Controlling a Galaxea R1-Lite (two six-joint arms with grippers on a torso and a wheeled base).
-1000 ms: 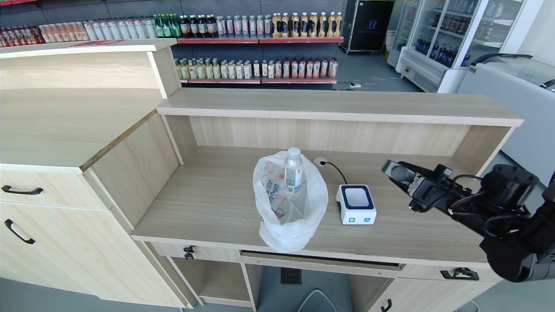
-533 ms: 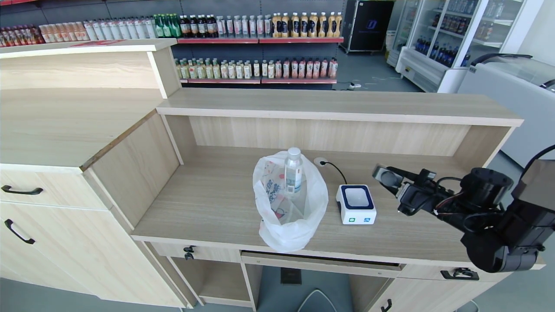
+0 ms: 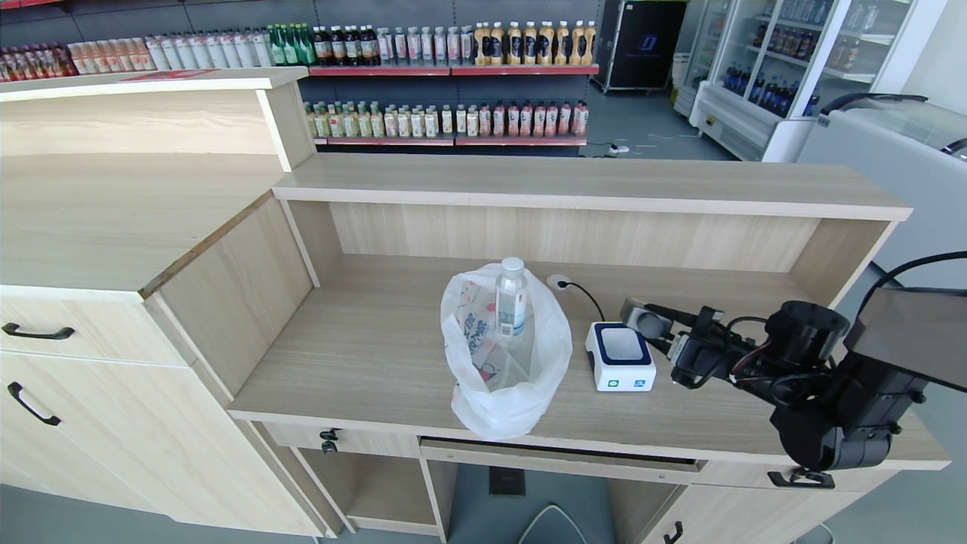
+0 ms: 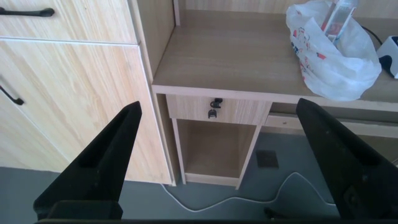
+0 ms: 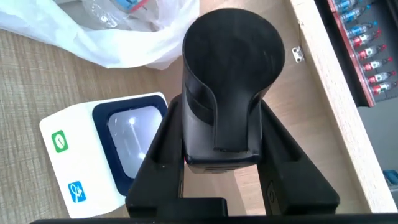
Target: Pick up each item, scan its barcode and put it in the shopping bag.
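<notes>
Right pincer (image 3: 654, 326) clamped on a dark cylindrical container (image 5: 231, 56), held over the barcode scanner (image 3: 619, 355).

Seen from the right wrist, the container lies sideways between the two fingers, its flat round end pointing towards the white shopping bag (image 3: 506, 393), and it hangs just above the far edge of the scanner's glass window without touching it. The scanner sits on the wooden desk (image 3: 378, 347), just beside the bag on the robot's right, and its black cable (image 3: 585, 295) runs to a hole at the back of the desk. Inside the open bag a clear water bottle (image 3: 511, 302) stands upright beside a printed packet (image 3: 476, 325). Left pincer (image 4: 219, 104) is spread wide and holds nothing, hanging low in front of the desk's near-left corner.
</notes>
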